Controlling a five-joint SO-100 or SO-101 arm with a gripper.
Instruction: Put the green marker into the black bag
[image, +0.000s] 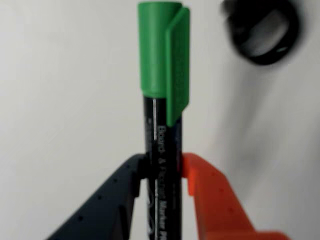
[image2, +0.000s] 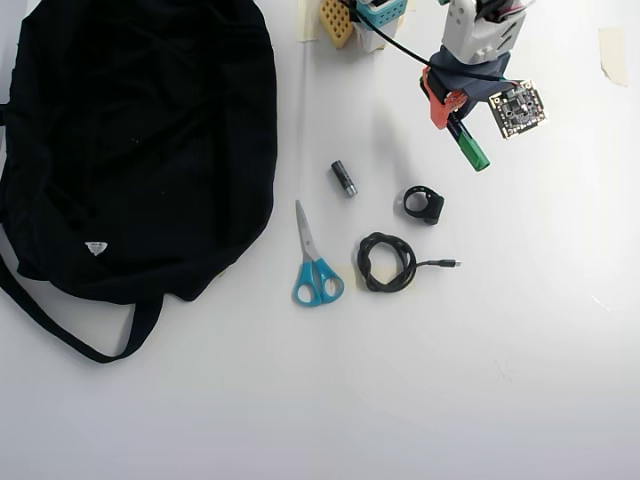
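Gripper (image: 162, 175) jaws, one dark and one orange, are closed tight on the barrel of the green marker (image: 162, 90), cap pointing away from the wrist. Overhead view: marker (image2: 468, 146) held at top right, well apart from the black bag (image2: 140, 140) at left. Grasp looks done; carry across and release into bag remain.

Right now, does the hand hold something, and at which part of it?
Yes. The hand is closed on the green marker, gripping its black barrel below the green cap, which points away from the hand.
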